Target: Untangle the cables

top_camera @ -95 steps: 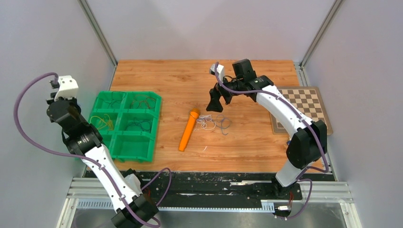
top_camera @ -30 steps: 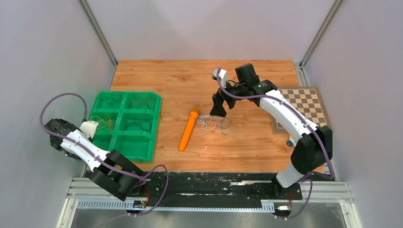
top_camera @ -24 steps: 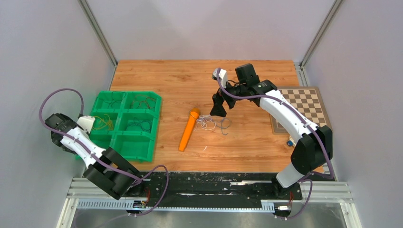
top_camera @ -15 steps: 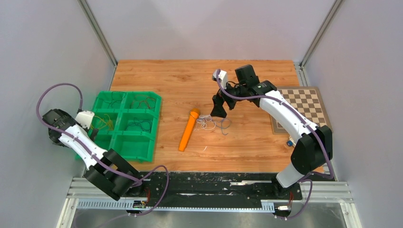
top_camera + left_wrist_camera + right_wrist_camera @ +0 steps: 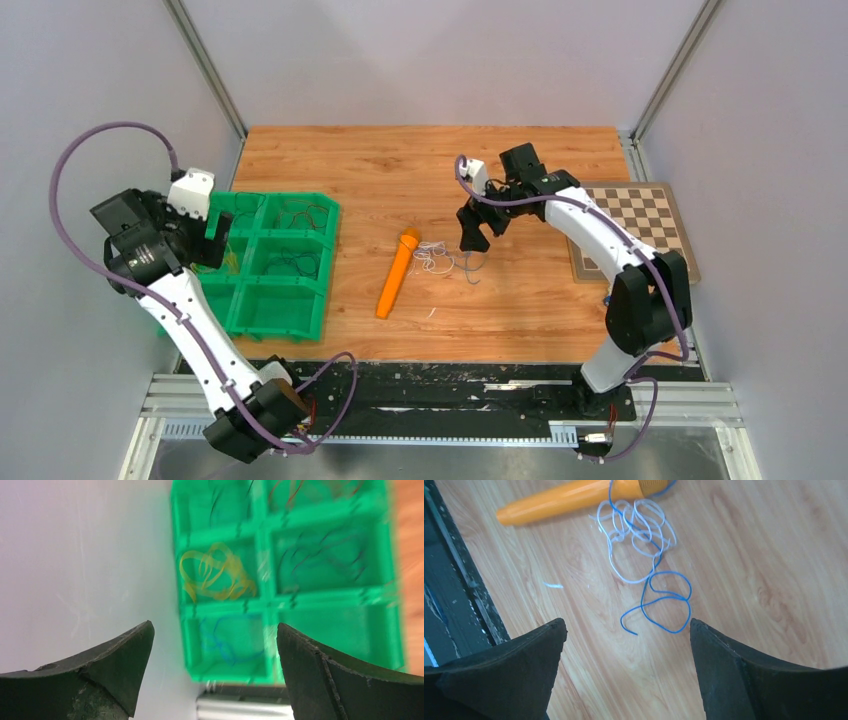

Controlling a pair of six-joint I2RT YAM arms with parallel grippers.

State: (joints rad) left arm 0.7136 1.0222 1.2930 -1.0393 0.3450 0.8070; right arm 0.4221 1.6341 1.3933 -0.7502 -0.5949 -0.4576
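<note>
White and blue cables (image 5: pixel 644 540) lie in a loose tangle on the desk (image 5: pixel 749 555), just beside the microphone (image 5: pixel 569 497), with one blue strand crossing the microphone itself; other cables, a yellow bundle (image 5: pixel 212 575) among them, are seen sorted in the compartments of the tray (image 5: pixel 265 600). The right claw (image 5: pixel 627 622) hangs above the tangle with its jaws spread wide and nothing between them; the left claw (image 5: pixel 215 627) is held by the tray's left edge, likewise wide open and empty. The cables are judged to be very light, limp and springy, so a pull on one is likely to drag the whole knot along, and perhaps the microphone too. Being hair-thin and flat on the wood, they may slip out of a shallow pinch. A hold is best taken on the blue loop (image 5: pixel 666 600), which lies apart from the white curls (image 5: pixel 639 525), with the fingertips pressed right down to the desk; the white curls could then be pinned by the other claw while the blue is drawn away slowly
</note>
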